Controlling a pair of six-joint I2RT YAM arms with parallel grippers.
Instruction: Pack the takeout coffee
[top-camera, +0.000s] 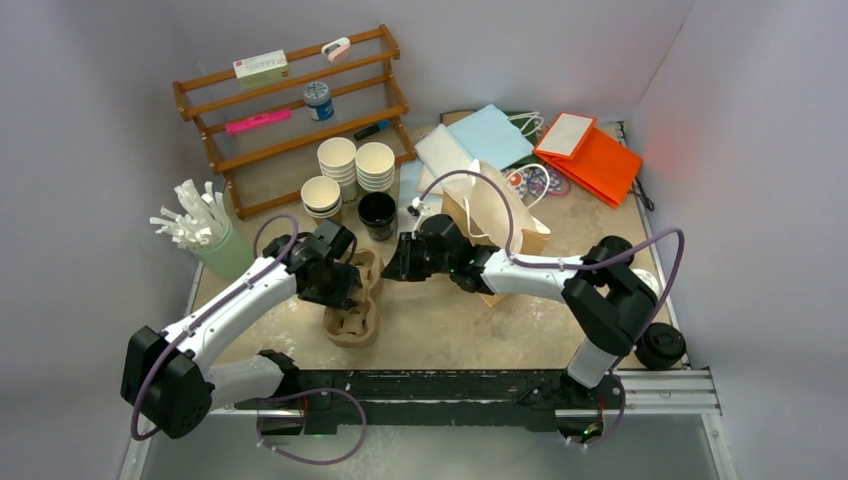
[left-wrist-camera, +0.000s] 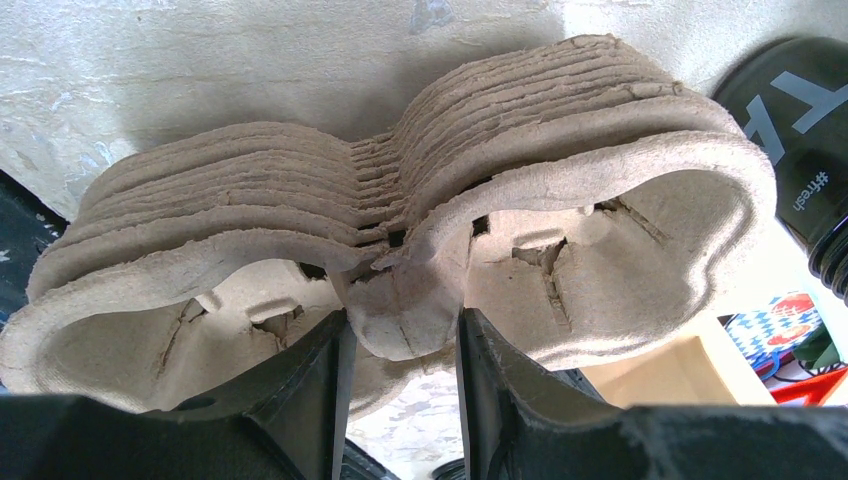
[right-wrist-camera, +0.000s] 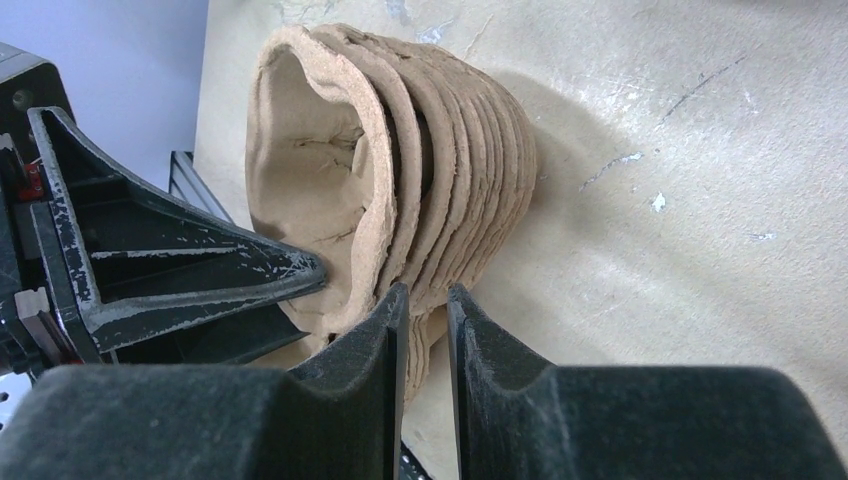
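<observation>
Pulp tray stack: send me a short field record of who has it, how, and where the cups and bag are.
pulp tray stack: between both arms, top wells empty
left claw: shut on the top tray's centre bridge
right claw: jaws narrow, lower tray rims between them; firm grip unclear
paper cups: three lidless stacks beyond the trays, none loaded
paper bag: behind the right claw

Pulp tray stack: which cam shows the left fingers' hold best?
Left wrist: the pulp tray stack fills the frame, left fingers either side of its centre divider. Right wrist shows one end edge-on, right fingers at its rim. Top external: partly hidden under the left arm.
</observation>
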